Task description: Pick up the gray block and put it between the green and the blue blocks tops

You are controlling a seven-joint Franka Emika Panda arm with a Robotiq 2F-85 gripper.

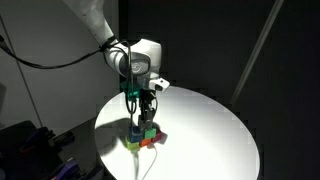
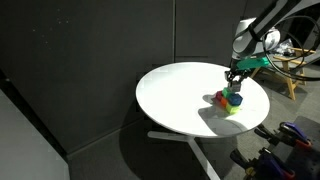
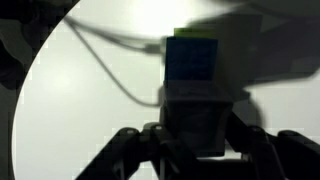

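Holding the gray block (image 3: pixel 197 122), the gripper (image 1: pixel 147 106) hovers, seemingly mid-placement. Next: lower it squarely between green block (image 1: pixel 134 127) and blue block (image 3: pixel 192 58).

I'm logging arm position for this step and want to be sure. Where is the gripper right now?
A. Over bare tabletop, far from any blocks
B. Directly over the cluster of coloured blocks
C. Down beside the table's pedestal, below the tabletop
B: in both exterior views the gripper hangs right above the coloured blocks, which sit near the edge of the round white table.
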